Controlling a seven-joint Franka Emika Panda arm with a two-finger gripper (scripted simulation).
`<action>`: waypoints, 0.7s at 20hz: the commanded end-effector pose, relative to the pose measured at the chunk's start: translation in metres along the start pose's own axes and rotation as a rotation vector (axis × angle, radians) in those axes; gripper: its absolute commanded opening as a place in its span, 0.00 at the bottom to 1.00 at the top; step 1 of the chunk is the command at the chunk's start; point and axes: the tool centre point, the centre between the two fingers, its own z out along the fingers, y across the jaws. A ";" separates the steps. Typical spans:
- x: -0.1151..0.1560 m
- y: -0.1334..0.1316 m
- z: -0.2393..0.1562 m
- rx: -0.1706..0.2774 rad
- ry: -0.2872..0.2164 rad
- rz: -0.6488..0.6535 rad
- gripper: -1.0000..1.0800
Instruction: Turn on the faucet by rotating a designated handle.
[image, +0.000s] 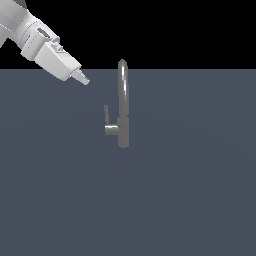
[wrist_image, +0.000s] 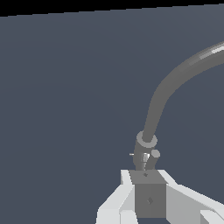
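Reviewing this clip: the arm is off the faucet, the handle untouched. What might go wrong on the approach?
1. The handle is a thin lever beside the far larger arched spout of the faucet; the gripper, now apart from both, may hit the spout instead.
2. Such a slim lever could slip off the fingertips when pushed.

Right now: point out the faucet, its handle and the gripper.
faucet (image: 123, 131), exterior view, on the thick lower body.
handle (image: 106, 115), exterior view, on the thin upright lever at the side stub's end.
gripper (image: 83, 78), exterior view, at the fingertips, apart from the faucet.
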 end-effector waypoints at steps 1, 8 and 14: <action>-0.009 -0.003 0.035 -0.036 -0.003 0.031 0.00; -0.023 -0.001 0.096 -0.103 -0.006 0.086 0.00; -0.025 0.001 0.110 -0.117 -0.008 0.099 0.00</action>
